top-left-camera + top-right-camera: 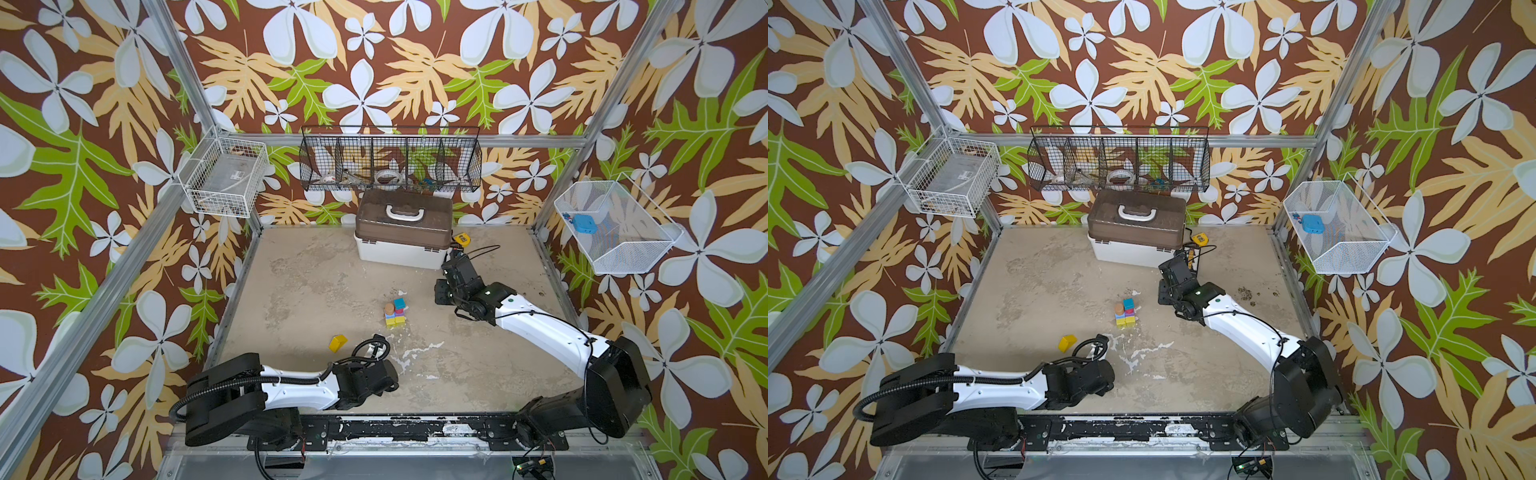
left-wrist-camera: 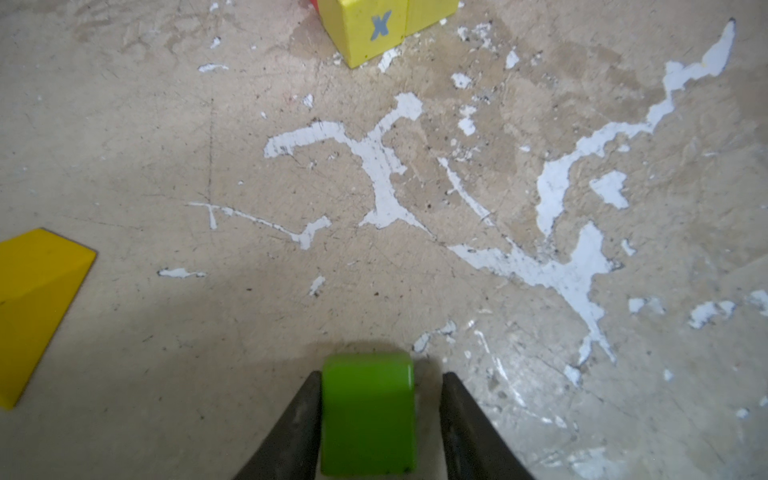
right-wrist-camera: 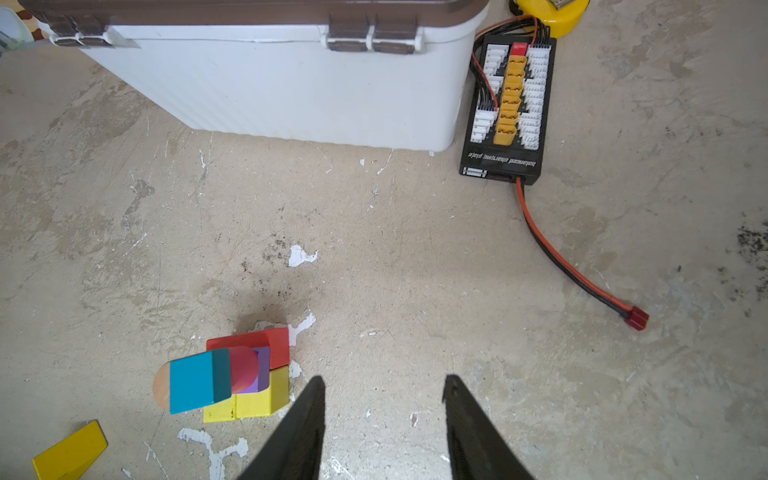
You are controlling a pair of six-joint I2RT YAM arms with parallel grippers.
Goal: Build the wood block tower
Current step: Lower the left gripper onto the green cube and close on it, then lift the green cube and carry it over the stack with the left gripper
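The wood block tower [image 1: 395, 313] [image 1: 1125, 312] stands mid-table. It has yellow cubes at the base, a red block, a purple block, a pink cylinder and a teal block on top [image 3: 199, 382], with a tan cylinder beside them. A yellow roof wedge [image 1: 338, 343] [image 2: 37, 307] lies alone to its left. In the left wrist view my left gripper [image 2: 382, 374] brackets a green block [image 2: 368, 415]. One finger touches it and a gap shows at the other. My right gripper [image 3: 384, 379] hangs open and empty just right of the tower.
A white box with a brown lid [image 1: 401, 249] [image 3: 291, 91] stands at the back. Beside it lie a black charging board [image 3: 509, 108], its red-and-black cable [image 3: 557, 257] and a yellow tape measure [image 1: 460, 239]. Wire baskets [image 1: 390, 160] hang on the walls.
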